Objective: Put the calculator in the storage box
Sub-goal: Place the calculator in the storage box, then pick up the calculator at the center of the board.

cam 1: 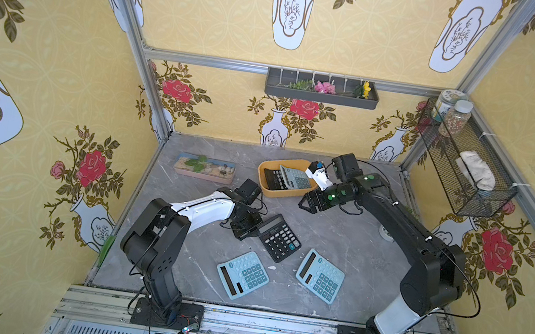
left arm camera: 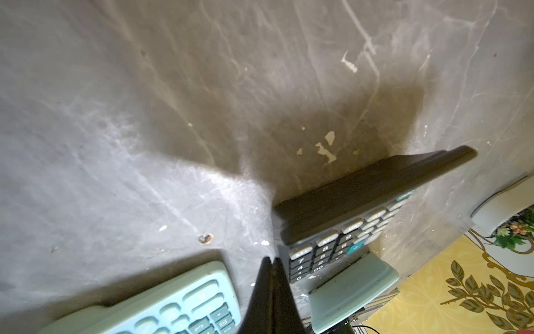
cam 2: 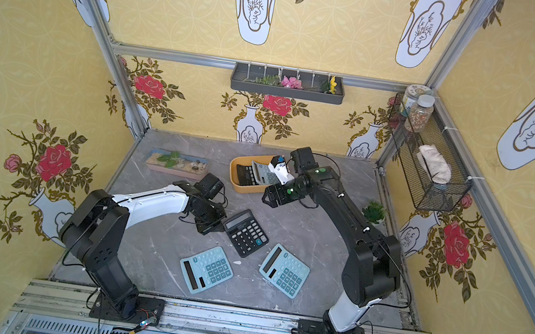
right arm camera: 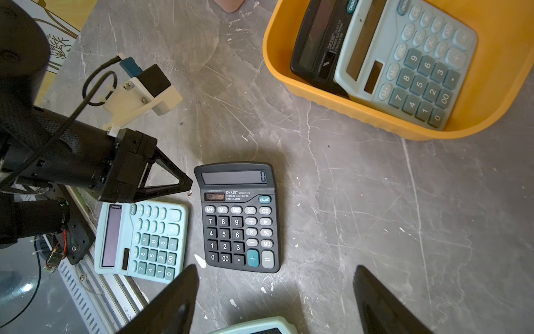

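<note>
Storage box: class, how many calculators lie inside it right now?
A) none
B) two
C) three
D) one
B: the storage box holds a black calculator with a blue calculator lying partly over it.

In the storage box a calculator lies on a second calculator, behind three other calculators on the table.

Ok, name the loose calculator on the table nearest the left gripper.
The black plastic calculator, right beside the left gripper; the two pale blue calculators lie farther off, toward the front.
</note>
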Motion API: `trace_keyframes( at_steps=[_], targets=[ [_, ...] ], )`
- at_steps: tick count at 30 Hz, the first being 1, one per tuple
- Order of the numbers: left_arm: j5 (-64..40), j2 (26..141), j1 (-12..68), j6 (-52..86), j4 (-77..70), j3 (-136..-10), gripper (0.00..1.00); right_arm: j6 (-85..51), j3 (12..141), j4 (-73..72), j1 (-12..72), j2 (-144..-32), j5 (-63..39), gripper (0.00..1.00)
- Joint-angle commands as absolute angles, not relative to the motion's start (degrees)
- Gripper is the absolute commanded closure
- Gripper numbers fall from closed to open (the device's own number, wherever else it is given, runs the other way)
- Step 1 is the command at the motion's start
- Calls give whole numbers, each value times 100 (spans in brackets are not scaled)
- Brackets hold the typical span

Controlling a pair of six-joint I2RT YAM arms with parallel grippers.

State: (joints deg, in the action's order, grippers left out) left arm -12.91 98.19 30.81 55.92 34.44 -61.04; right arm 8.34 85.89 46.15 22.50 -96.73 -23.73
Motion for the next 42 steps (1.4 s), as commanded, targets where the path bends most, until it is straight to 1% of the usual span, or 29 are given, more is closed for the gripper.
trace_keyframes(
  at_steps=[1, 8, 14, 20, 30, 35, 42],
  targets=[
    [-1371, 10023, 3093, 5541, 3462, -6055, 100, 741, 8543, 4478, 2233, -9624, -2347, 15],
    [-1353, 10515, 3088, 5579, 3198, -6332, 100, 768, 8328, 4465, 2077, -9440, -2397, 14],
    [-1413, 10911, 3087, 5470, 3220, -6913, 100, 1133, 8115, 4465, 1957, -9332, -2575, 14],
    [-1515, 11319, 3111, 5414, 3199, -7382, 100, 1579, 8184, 4567, 1908, -9606, -2788, 14],
    [-1691, 11968, 3373, 5529, 3123, -8248, 100, 1745, 8306, 4544, 1946, -10072, -2962, 19],
    [-1775, 12026, 3488, 5541, 3157, -8560, 100, 1788, 8217, 4513, 1948, -10164, -3062, 23],
    [-1753, 11431, 3448, 5363, 3572, -8473, 93, 2041, 8138, 4503, 1892, -10463, -3100, 28]
  ],
)
